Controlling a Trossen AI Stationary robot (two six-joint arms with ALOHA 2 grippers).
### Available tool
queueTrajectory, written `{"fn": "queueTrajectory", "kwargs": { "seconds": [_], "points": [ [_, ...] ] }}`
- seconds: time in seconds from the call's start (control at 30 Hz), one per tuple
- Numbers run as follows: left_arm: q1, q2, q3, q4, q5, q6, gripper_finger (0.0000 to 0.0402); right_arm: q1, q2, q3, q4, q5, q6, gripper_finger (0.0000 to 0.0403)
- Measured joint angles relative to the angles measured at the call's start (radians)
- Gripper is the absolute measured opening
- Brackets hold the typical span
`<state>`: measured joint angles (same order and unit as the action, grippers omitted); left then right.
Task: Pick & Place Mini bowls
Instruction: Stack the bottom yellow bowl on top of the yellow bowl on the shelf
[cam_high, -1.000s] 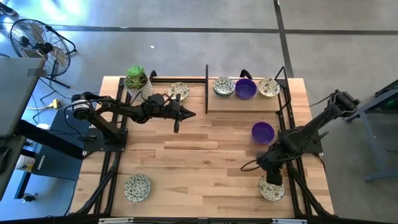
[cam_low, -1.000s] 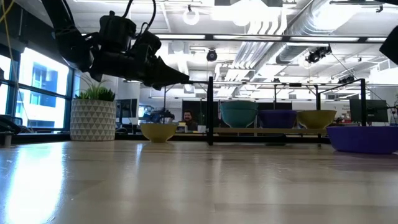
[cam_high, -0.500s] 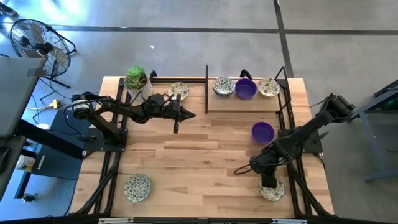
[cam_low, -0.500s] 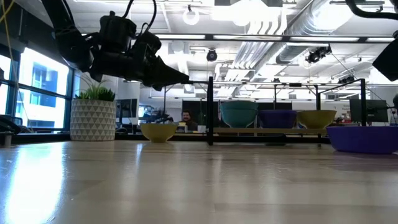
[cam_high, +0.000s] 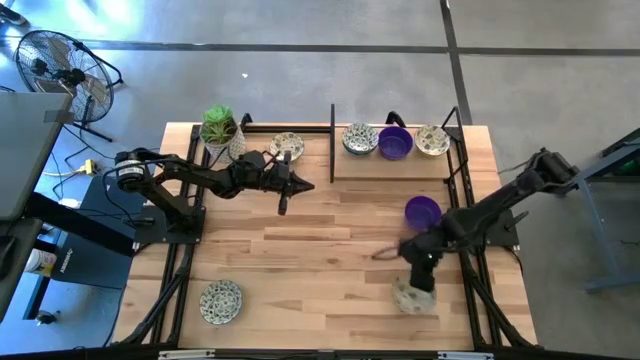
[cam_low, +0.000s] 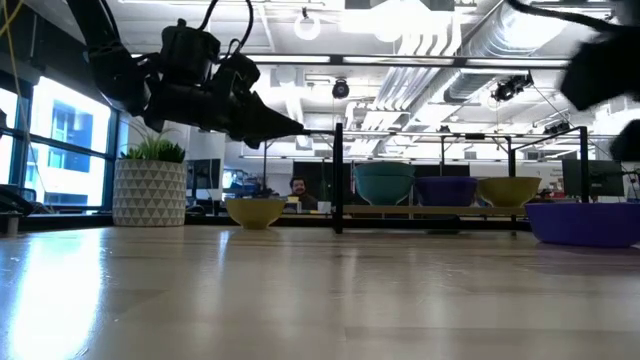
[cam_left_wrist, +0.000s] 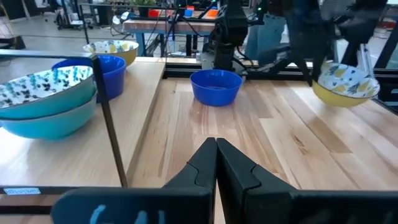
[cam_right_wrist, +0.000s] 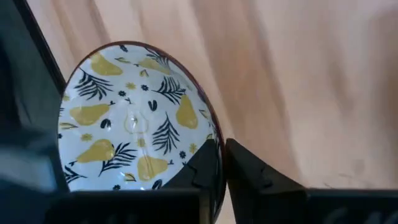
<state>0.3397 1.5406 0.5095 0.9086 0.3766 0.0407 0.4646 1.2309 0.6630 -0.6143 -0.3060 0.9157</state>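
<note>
My right gripper (cam_high: 418, 283) is shut on a cream mini bowl with a leaf pattern (cam_high: 410, 296) over the near right of the table. The bowl also shows in the left wrist view (cam_left_wrist: 346, 84). A purple mini bowl (cam_high: 422, 212) sits on the table just beyond it. A raised shelf (cam_high: 390, 165) at the far right carries a purple bowl (cam_high: 395, 142) between two patterned bowls. Other patterned bowls sit at the near left (cam_high: 220, 301) and the far middle (cam_high: 286, 146). My left gripper (cam_high: 310, 184) hovers shut and empty over the far middle. My right gripper pinches the patterned bowl's rim (cam_right_wrist: 214, 142), with one finger (cam_right_wrist: 202, 165) inside the bowl and the other outside its wall. The fingers come from above, pointing down. In the left wrist view the bowl hangs below the gripper, slightly tilted and seemingly clear of the table.
A white pot with a green plant (cam_high: 219, 127) stands at the far left corner. Black frame rails run along both table sides (cam_high: 462, 190). Bare wood lies across the middle (cam_high: 320, 250). A person (cam_low: 300, 188) sits far behind the table.
My right gripper has taken the patterned bowl from the near right corner toward the table's left and a little toward the far edge. The bowl has left its old spot and travels with the gripper.
</note>
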Motion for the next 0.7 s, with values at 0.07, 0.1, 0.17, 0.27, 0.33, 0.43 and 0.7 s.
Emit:
{"fn": "queueTrajectory", "kwargs": {
  "seconds": [0.07,0.1,0.17,0.27,0.33,0.43,0.7],
  "points": [
    [0.000,0.000,0.000,0.000,0.003,0.000,0.0000,-0.053,-0.033,0.017,0.002,0.052,-0.004,0.0010],
    [0.000,0.000,0.000,-0.001,0.004,0.000,0.0000,-0.085,-0.046,0.024,0.006,0.070,-0.012,0.0007],
    [0.000,0.000,0.000,0.001,0.012,-0.001,0.0000,-0.165,-0.057,0.034,0.002,0.108,-0.030,0.0006],
    [0.000,0.000,0.000,0.001,0.015,-0.001,0.0000,-0.305,-0.042,0.041,0.015,0.168,-0.059,0.0016],
    [0.000,0.000,0.000,0.000,0.015,-0.002,0.0000,-0.393,-0.018,0.041,0.054,0.189,-0.119,0.0020],
    [0.000,0.000,0.000,0.000,0.015,-0.002,0.0000,-0.513,0.031,0.042,0.139,0.200,-0.228,0.0018],
    [0.000,0.000,0.000,0.001,0.018,-0.006,0.0000,-0.775,0.143,0.043,0.185,0.136,-0.406,0.0010]
  ]
}}
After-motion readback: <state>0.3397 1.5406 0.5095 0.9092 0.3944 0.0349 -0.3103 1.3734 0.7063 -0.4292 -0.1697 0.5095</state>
